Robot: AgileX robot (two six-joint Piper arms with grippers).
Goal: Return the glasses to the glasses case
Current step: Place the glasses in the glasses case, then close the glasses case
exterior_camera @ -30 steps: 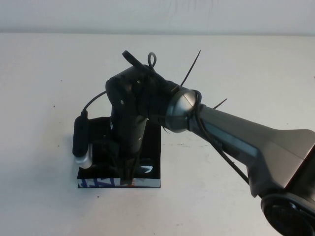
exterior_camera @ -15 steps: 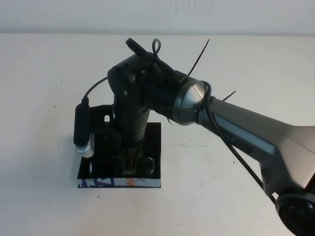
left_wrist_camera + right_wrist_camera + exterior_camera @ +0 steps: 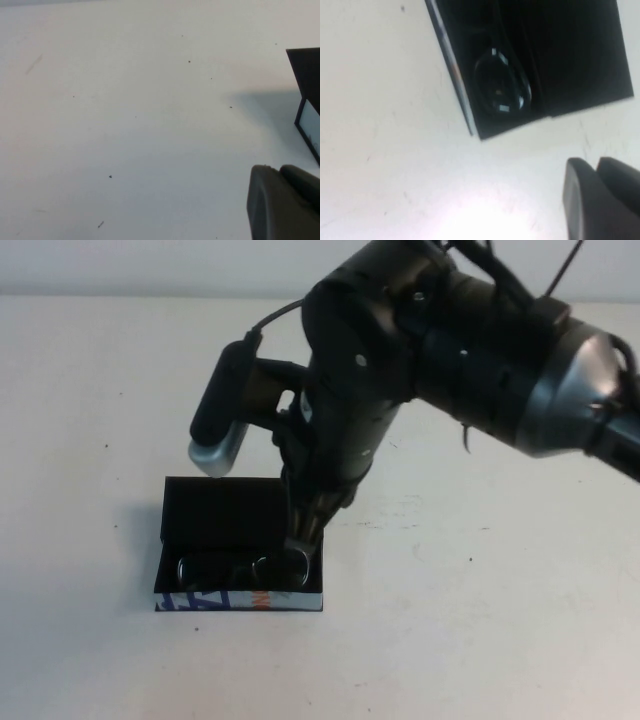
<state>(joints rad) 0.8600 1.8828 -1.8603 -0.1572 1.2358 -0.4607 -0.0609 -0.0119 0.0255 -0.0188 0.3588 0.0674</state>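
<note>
The glasses (image 3: pixel 240 567) lie inside the open glasses case (image 3: pixel 238 545), long axis along its patterned front edge, directly below the right gripper (image 3: pixel 305 532). Its fingers look together and empty. The left gripper (image 3: pixel 285 200) sits well apart; it is closed.

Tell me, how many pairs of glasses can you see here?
1. The glasses lie inside the open glasses case, near its patterned front edge, below the right gripper. The arm hides part of the case.

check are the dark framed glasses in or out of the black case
In: the dark thick-framed glasses lie inside the open black rectangular case, right gripper above them, holding nothing.
</note>
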